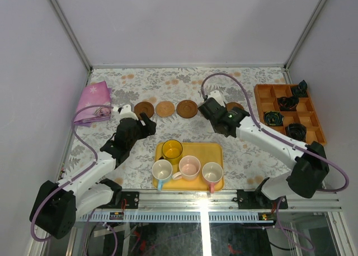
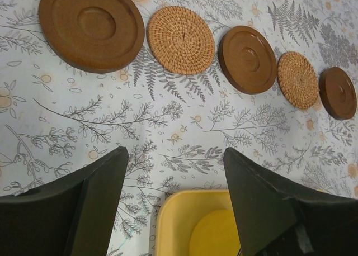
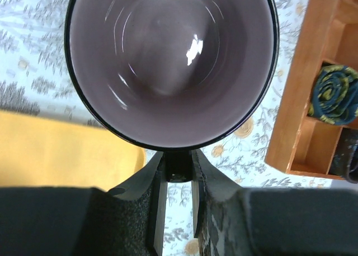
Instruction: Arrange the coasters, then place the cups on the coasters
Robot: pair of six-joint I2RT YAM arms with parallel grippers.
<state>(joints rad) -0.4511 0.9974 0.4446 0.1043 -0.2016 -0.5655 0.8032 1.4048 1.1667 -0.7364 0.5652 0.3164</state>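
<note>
Five coasters lie in a row on the flowered cloth: dark brown (image 2: 91, 27), woven tan (image 2: 180, 39), dark brown (image 2: 248, 59), tan (image 2: 298, 80), dark brown (image 2: 338, 93). My left gripper (image 2: 176, 152) hovers open and empty between that row and the yellow tray's far left corner. My right gripper (image 3: 179, 166) is shut on the handle of the grey-purple cup (image 3: 170, 60), held upright near the right end of the row (image 1: 211, 112). In the overhead view the arm hides that cup. On the tray (image 1: 193, 150) stand a yellow cup (image 1: 172, 150), a white-blue cup (image 1: 162, 169) and two pink cups (image 1: 190, 167) (image 1: 212, 171).
An orange compartment tray (image 1: 263, 94) holding rolled-up dark cloths sits at the right edge, close to my right gripper. A pink cloth (image 1: 92, 102) lies at the far left. White walls enclose the table on three sides.
</note>
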